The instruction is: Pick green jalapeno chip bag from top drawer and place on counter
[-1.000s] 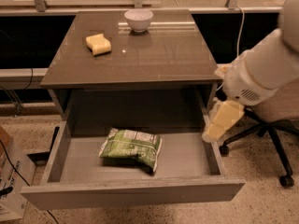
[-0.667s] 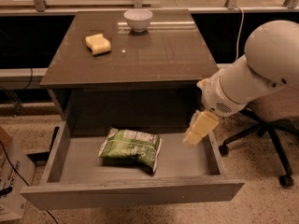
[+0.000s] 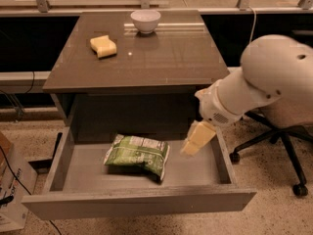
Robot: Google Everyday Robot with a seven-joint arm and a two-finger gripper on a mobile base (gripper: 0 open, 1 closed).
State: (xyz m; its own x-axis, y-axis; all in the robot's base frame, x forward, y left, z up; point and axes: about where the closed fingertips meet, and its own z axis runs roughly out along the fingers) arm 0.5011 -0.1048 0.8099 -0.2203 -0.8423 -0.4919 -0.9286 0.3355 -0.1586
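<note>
The robot's hand (image 3: 197,140) hangs over the right side of the open drawer (image 3: 195,174), having swung in over the past second from outside the drawer's right wall toward the middle. It is now lower and closer to the green chip bag (image 3: 138,155), though a strip of bare drawer floor separates the two. The hand is wide open. The chip bag lies flat near the centre of the drawer, label side up, untouched. Behind and above, the worktop (image 3: 161,58) carries a yellow sponge (image 3: 103,46) and a white bowl (image 3: 145,20) toward its back, leaving the front half bare for the bag. The robot's bulky white arm (image 3: 259,77) fills the right of the frame in front of an office chair (image 3: 281,143). The approach looks well under way, but the grasp has not begun; the hand probably needs to travel further left and down before it can take the bag.
</note>
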